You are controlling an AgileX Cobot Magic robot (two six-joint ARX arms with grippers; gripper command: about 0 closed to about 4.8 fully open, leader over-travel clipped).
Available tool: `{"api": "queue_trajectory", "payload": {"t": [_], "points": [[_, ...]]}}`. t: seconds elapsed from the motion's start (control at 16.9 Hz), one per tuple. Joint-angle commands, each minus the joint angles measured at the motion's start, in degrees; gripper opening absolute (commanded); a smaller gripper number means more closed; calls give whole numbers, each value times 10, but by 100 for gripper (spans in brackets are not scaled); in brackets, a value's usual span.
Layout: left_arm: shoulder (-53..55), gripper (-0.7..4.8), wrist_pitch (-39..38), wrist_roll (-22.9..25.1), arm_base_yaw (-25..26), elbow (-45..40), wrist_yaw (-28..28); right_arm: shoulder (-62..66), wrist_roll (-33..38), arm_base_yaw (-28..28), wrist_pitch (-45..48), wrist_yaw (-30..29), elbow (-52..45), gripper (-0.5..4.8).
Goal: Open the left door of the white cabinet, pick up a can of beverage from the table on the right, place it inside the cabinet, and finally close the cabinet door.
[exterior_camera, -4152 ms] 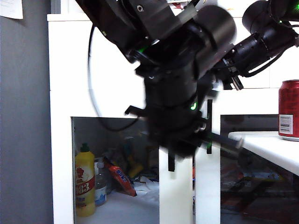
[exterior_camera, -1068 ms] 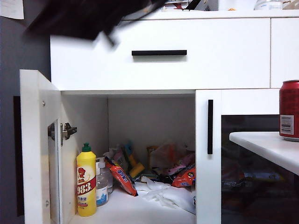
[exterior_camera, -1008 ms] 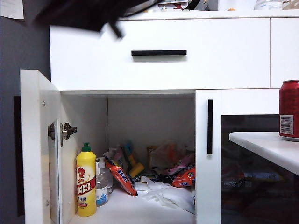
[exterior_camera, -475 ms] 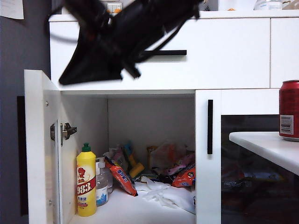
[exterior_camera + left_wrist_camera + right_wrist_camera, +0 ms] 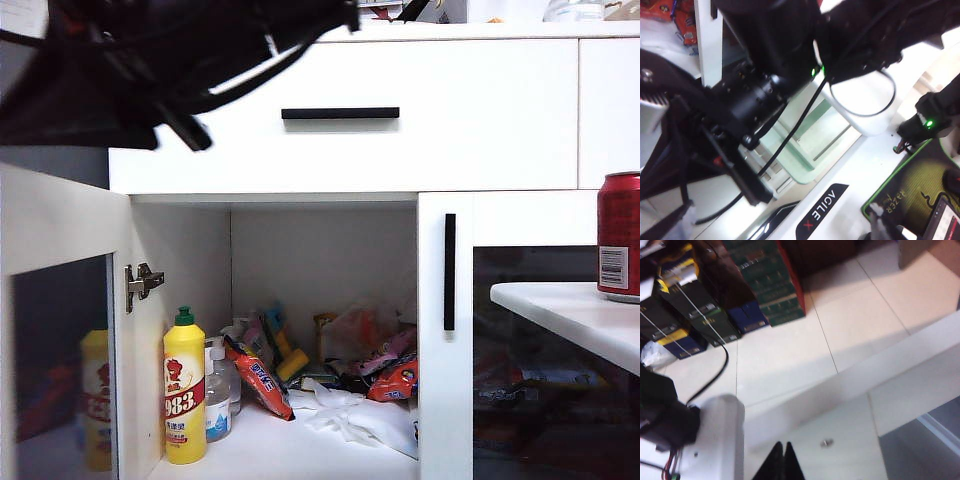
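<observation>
A lab-like room: cluttered white cabinet (image 5: 340, 130), tiled floor (image 5: 850, 330), stacked boxes (image 5: 730, 295).

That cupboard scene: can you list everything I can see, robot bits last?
white cabinet: one, white, fills the view, black-handled drawer on top
left door: one, white frame, dark glass, swung wide open
twin door: one, white, closed
yellow bottle: one, yellow, inside cabinet, left
can of beverage: one, red, on table
table: one, white, right edge
right gripper: black, shut, against the left door
left gripper: not in view; dark blurred arm upper left
</observation>
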Motion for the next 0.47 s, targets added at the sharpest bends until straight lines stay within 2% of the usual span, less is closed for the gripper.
{"api": "queue_trajectory", "payload": {"t": [0.06,0.24,0.3,0.47], "points": [[-8,479,4,3,1,1,1,4,2,3,10,15,2,-1],[-9,479,20,17,1,1,2,-40,-7,-36,11,76,3,-1],[-9,479,38,28,1,1,1,-82,-8,-67,-1,96,3,-1],[12,479,134,96,1,1,-16,-248,-87,-146,-89,216,3,-1]]}}
